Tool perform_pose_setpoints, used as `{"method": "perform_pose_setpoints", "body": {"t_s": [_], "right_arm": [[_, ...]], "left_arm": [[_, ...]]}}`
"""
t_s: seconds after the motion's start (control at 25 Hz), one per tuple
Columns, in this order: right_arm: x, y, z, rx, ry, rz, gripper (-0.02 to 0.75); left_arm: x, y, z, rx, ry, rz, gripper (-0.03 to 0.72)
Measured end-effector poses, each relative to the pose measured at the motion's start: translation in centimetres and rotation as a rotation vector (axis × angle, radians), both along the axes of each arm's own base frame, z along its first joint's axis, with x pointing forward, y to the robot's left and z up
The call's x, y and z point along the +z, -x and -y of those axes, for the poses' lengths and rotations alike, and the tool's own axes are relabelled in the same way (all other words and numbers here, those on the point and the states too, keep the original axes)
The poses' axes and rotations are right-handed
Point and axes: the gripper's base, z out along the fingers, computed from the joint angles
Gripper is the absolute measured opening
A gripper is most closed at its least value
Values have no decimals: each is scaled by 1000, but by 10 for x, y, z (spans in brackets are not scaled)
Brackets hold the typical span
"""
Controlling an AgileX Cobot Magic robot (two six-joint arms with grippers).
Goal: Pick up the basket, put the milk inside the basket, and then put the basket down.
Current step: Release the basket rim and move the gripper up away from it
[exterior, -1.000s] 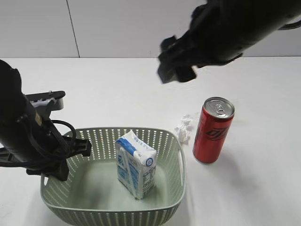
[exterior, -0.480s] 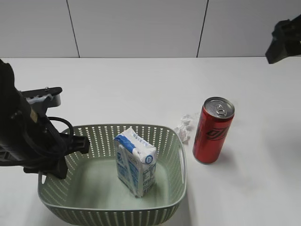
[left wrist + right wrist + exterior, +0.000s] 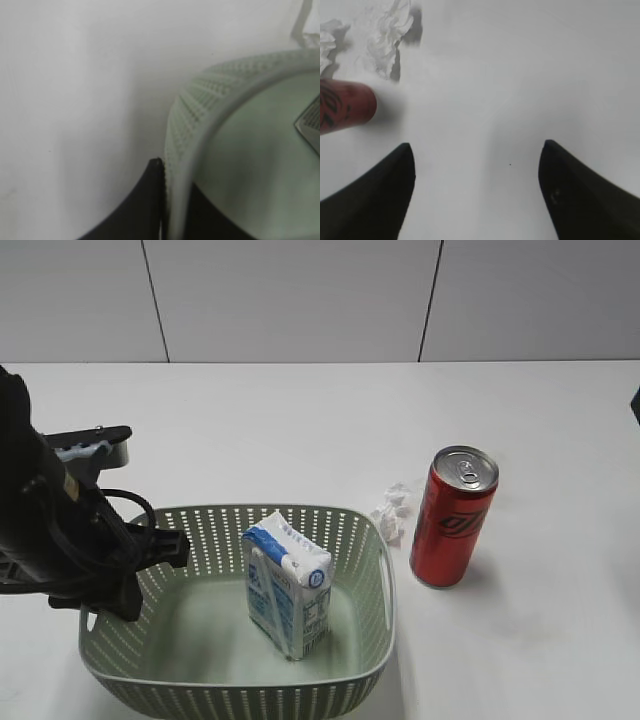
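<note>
Exterior view shows the green basket (image 3: 240,610) low at the front of the white worktop (image 3: 300,420), and the milk (image 3: 288,585) stands inside it, near the middle, tipped a little. So I think the milk step is done, and putting the basket down is the step I am on.

My left claw (image 3: 150,565) is at the left wall of the basket. In my left wrist view, one dark finger (image 3: 137,205) sits just outside the basket wall and another dark part sits inside it, with the rim between them. So my left claw is pinching the basket wall.

My right claw (image 3: 477,195) has its two fingers spread wide with nothing between them. It hangs over bare worktop. The red can (image 3: 342,107) and a bit of crumpled white paper (image 3: 387,30) are off to one side of it.

I cannot tell if the basket bottom is touching the worktop yet. Next, I think I need to make sure the basket rests flat, then let go of the wall and lift my left claw away without tipping the milk.
</note>
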Motion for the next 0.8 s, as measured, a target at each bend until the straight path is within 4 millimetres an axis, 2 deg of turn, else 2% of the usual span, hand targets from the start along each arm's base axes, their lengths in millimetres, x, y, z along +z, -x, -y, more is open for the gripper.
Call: {"method": "perform_pose_setpoints", "body": {"t_s": [0.24,0.48,0.64,0.8], "right_arm": [[-5,65,4,-1,-30,63,594],[-28,128,10,0,-28,118,594],[-47,159,13,0,-29,134,594],[-56,181,15,1,-33,170,594]], "left_arm": [[0,0,0,-1,-1,0,4],[0,0,0,-1,-1,0,4],[0,0,0,0,0,1,4],[0,0,0,0,0,1,4]]}}
